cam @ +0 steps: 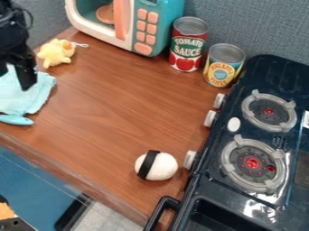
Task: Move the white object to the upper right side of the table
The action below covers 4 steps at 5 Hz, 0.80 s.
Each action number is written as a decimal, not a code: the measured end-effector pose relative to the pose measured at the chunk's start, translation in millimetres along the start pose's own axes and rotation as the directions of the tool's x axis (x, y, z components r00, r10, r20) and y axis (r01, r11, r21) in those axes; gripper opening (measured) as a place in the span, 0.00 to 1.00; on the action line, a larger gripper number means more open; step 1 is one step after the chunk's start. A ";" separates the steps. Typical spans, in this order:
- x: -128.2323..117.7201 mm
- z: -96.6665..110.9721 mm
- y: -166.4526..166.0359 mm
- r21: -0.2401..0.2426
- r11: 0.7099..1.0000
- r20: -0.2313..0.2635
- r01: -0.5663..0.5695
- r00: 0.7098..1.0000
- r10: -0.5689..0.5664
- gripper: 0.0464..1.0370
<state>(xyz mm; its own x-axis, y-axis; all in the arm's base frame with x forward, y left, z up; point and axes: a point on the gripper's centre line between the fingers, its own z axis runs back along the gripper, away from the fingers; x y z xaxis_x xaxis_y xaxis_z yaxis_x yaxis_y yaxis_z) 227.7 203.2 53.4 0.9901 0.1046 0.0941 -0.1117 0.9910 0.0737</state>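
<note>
Table (120,108) middle open; cans (188,45) upper right

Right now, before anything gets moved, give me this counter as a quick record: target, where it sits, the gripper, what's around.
target: white object with a black band
target place: on the wooden table, left of the dark toy stove, near its lower knob
gripper: above the light blue cloth, away from the target
back of table: toy microwave, red can, yellow can
left side: yellow plush toy
task status: target not yet at upper right
</note>
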 end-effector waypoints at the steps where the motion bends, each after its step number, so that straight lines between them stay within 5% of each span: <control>1: 5.1 19.1 -32.8 -0.005 0.997 0.061 0.080 0.995 -0.080 0.96; 3: 1.6 38.7 -122.1 -0.014 0.940 0.108 0.342 0.935 -0.338 0.96; 4: -2.1 33.4 -170.1 -0.056 0.869 0.147 0.492 0.865 -0.480 0.96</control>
<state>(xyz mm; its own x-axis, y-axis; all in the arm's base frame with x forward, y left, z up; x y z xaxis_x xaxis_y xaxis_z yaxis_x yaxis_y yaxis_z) 241.8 31.6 73.8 0.8974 -0.3973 0.1919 0.3945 0.9173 0.0546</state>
